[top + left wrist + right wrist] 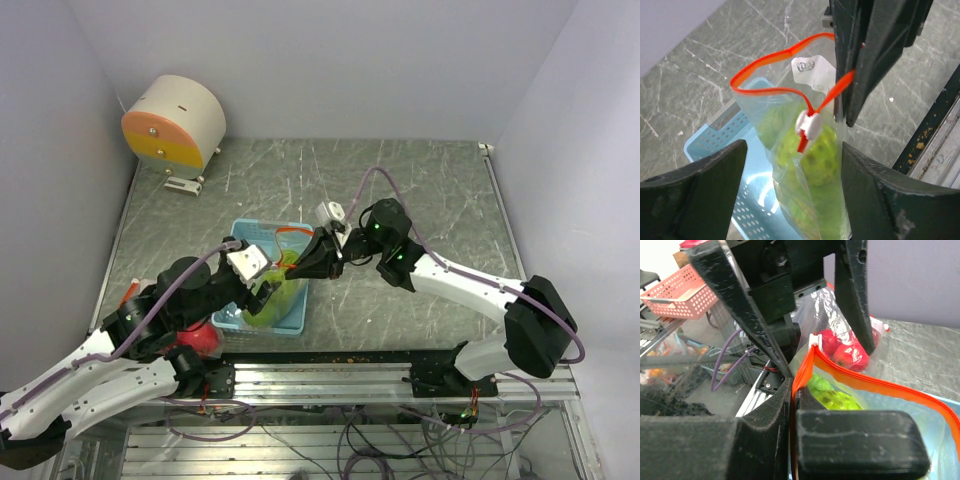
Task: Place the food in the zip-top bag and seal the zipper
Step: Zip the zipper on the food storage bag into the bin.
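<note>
The clear zip-top bag (790,115) with an orange zipper (760,62) hangs upright over the light blue tray (245,232). Green food (822,150) fills its lower part. The white slider (809,125) sits partway along the zipper, and the mouth beyond it gapes. My right gripper (794,390) is shut on the zipper's end (805,367), its fingers (875,50) hanging down from above in the left wrist view. My left gripper (792,147) is open, with one finger (700,195) on each side of the bag and not pressing it.
Red food (847,352) lies in another clear bag by the left arm's base (203,338). A round cream and orange drum (175,122) stands at the back left. A pink basket (675,295) sits off the table. The metal rail (330,375) runs along the near edge.
</note>
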Robot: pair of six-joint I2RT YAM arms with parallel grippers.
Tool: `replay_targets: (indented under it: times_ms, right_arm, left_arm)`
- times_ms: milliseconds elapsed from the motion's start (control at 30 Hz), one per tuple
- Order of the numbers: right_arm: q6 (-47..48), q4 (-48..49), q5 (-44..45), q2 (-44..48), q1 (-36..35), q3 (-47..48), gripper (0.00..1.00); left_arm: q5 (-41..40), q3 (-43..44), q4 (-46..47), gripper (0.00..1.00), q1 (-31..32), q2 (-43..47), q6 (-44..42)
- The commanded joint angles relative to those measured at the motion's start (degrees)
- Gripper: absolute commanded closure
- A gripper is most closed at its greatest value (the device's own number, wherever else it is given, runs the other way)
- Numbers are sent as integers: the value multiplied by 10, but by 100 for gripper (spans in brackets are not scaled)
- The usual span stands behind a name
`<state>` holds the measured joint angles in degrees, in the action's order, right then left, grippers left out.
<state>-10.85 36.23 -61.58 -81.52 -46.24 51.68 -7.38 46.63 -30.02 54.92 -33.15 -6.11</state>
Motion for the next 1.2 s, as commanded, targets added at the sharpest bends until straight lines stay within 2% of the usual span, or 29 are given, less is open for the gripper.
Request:
replay_targets:
  times_ms: [0, 100, 133, 233, 367, 400, 500, 600, 700, 800, 967, 1167]
  right_arm:
    - [23, 21, -37, 27, -3, -1, 100]
    - [23, 21, -40, 26, -4, -2, 100]
    - [20, 26, -42, 26, -4, -3, 100]
    - [22, 24, -46, 28, -6, -3, 100]
    - [43, -12, -42, 24, -8, 6, 100]
    - [48, -20, -40, 22, -8, 8, 100]
    - [90, -81, -23, 20, -8, 20, 100]
    - [145, -153, 13, 32, -9, 37, 80]
    - [192, -204, 52, 56, -8, 51, 66]
    - [219, -208, 79, 83, -8, 49, 56]
    - [226, -182, 52, 100, -8, 53, 53]
    - [210, -165, 4, 56, -11, 103, 53]
  left_arm:
    - [-9, -12, 81, 21, -1, 6, 14]
    - [5, -19, 99, 51, -1, 14, 21]
    - [6, -22, 106, 57, -1, 15, 24]
    - [9, -30, 109, 60, -1, 11, 31]
    - [22, -26, 106, 89, -1, -1, 31]
    - [25, -20, 102, 92, -1, -3, 30]
    - [20, -7, 85, 93, -1, -6, 27]
    - [14, -7, 66, 93, -1, 3, 25]
    - [18, -14, 51, 93, -1, 17, 27]
    - [38, -16, 47, 93, -1, 33, 29]
    - [71, -5, 33, 93, -1, 39, 23]
    - [84, 11, 15, 93, -1, 22, 23]
